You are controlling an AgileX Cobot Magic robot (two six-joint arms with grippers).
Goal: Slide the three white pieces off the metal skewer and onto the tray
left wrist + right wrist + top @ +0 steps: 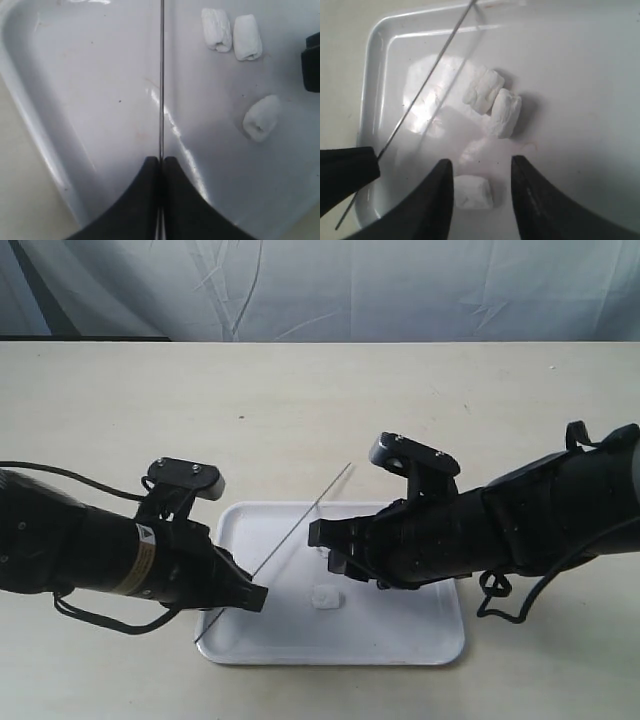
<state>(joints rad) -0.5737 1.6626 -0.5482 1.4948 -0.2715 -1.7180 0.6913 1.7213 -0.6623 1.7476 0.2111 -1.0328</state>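
The thin metal skewer (300,525) is bare and slants up over the white tray (400,640). My left gripper (255,598) is shut on its lower end, with the rod (161,75) running straight out from the closed tips (161,161). All three white pieces lie loose on the tray: two side by side (216,29) (247,36) and one apart (261,117). My right gripper (482,161) hovers open over the tray. The lone piece (472,191) lies beneath the gap between its fingers, and the pair (482,89) (505,112) lies just beyond. Only one piece (324,598) shows fully in the exterior view.
The tray (570,75) sits near the front edge of a beige table (300,400). Both arms lean in over the tray from either side, their tips close together. A pale cloth backdrop hangs behind the table.
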